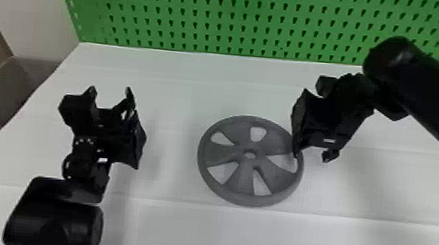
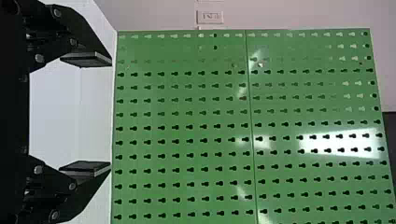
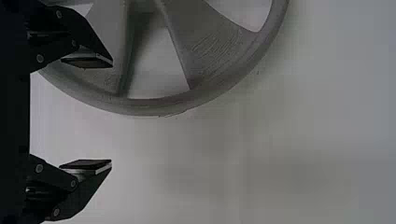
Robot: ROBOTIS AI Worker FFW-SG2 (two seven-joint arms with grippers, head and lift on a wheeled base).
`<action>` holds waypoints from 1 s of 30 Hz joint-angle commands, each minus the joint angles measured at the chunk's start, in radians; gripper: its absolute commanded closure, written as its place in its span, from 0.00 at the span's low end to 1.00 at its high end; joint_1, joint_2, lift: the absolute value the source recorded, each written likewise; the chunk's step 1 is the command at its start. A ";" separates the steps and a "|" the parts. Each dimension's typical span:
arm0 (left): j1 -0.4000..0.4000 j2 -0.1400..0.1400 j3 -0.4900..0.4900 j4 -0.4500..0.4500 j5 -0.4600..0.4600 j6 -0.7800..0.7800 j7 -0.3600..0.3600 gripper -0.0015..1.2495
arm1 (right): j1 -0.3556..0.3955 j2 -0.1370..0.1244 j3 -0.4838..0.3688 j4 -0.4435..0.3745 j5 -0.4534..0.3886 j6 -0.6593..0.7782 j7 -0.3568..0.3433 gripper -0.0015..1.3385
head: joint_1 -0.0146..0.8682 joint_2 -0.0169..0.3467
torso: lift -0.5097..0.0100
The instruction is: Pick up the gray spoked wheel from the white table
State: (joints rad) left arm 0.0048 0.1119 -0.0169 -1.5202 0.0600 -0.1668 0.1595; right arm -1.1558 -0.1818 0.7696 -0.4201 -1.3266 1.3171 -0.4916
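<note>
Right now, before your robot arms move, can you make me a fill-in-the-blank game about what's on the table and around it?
The spoked wheel lying on the white table is colored ____.
Behind the table stands a board full of holes, and its color is ____.
The left gripper is farther from the wheel than the ____ gripper.
The right gripper is not shut, it is ____.

Missing words: gray; green; right; open.

The gray spoked wheel [image 1: 248,163] appears to be made of matt plastic, its face marked by fine, rough ridges. Glossy reflections are carried by the smooth green pegboard [image 2: 196,120]; the white surface [image 1: 180,90] is finished smooth and dull.
</note>
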 commanded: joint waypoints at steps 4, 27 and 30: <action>0.000 0.000 -0.001 0.000 -0.005 0.003 0.000 0.37 | -0.001 0.034 0.005 0.029 -0.040 -0.053 -0.030 0.37 | 0.90 0.26 | 0.83; 0.001 0.000 -0.001 0.000 -0.006 0.004 0.003 0.37 | -0.007 0.041 0.160 0.032 -0.131 -0.134 -0.035 0.38 | 0.90 0.26 | 0.83; 0.001 0.000 -0.003 0.000 -0.006 0.004 0.003 0.37 | -0.009 0.041 0.166 0.032 -0.129 -0.139 -0.035 0.38 | 0.90 0.26 | 0.83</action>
State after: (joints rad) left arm 0.0064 0.1120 -0.0187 -1.5202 0.0543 -0.1626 0.1626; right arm -1.1622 -0.1397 0.9298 -0.3891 -1.4574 1.1824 -0.5261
